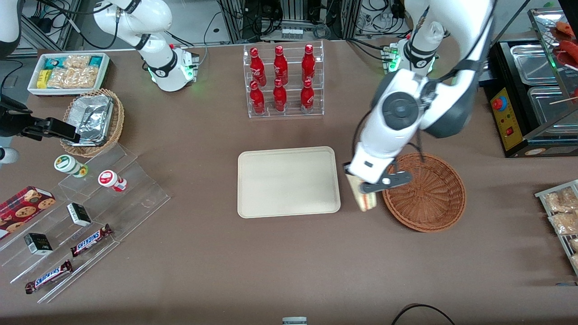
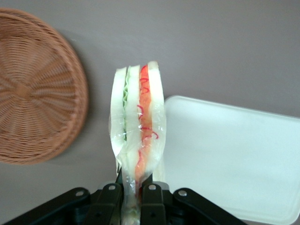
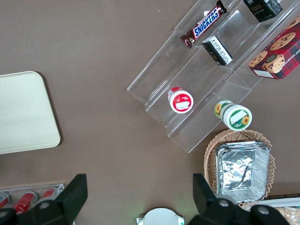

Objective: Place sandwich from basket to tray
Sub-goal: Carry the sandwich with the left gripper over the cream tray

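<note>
**Holding the sandwich between basket and tray**

Gripping of the sandwich (image 2: 138, 136) is seen plainly in the left wrist view: the gripper (image 2: 132, 193) is clamped on one corner of the wrapped wedge, with a black finger (image 2: 108, 199) pressed against each bread face. The wedge is held on edge, so that its cut side is shown, with a green filling stripe next to one slice and a red-orange stripe next to the other. Clear film is wrapped around it.

In the front view, the sandwich (image 1: 364, 197) is seen in the gripper (image 1: 366, 187) over the bare brown table (image 1: 289, 271), in the gap between the basket (image 1: 429, 198) and the tray (image 1: 289, 182). It is placed just beside the rim of the basket, toward the parked arm's end of the table, and close to the near edge of the tray. Nothing is seen lying in the basket, and the surface of the tray is bare.

Relative to the tray, a clear rack of red bottles (image 1: 282, 79) is set farther from the front camera. Toward the parked arm's end of the table from the tray, a clear stepped stand (image 1: 90, 212) is found with two small tubs, chocolate bars, small dark boxes and a cookie box on it. A lighter wicker basket with foil trays (image 1: 92, 121) is placed farther from the front camera than that stand.
</note>
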